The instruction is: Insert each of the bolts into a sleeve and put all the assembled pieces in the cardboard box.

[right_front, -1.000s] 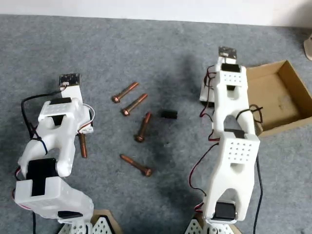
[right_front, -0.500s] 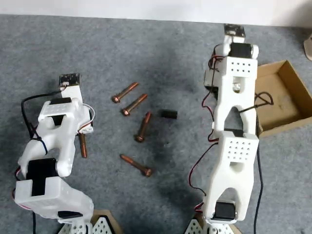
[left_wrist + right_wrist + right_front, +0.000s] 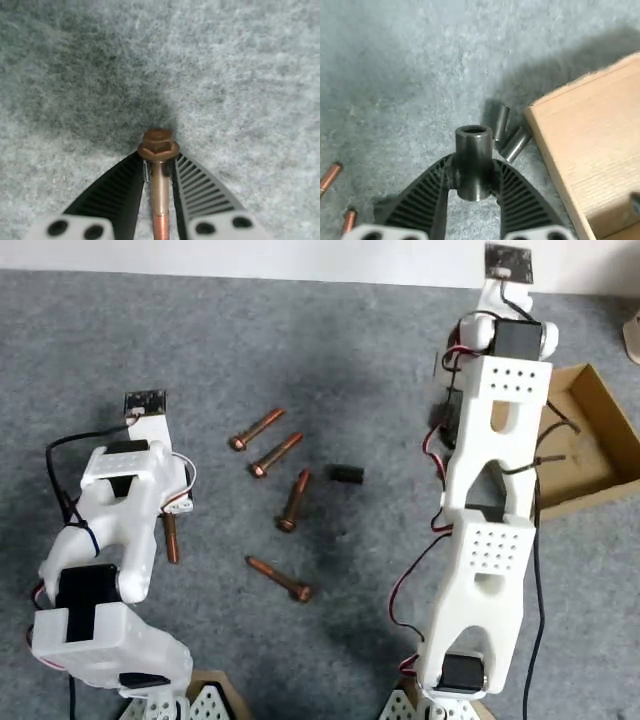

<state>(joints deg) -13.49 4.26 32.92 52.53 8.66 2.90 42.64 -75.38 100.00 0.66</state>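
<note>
Left gripper (image 3: 159, 164) clamps bolt (image 3: 159, 146), shank along jaws, head beyond tips; right gripper (image 3: 474, 169) clamps sleeve (image 3: 474, 147), bore outward; well apart.

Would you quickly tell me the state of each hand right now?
The left hand is closed on a bolt.
The right hand is closed on a sleeve.

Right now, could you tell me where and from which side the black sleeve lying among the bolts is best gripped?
Probably across the middle of the black sleeve, coming straight down from above: it lies on its side on the carpet, the nearest bolt apart.
</note>
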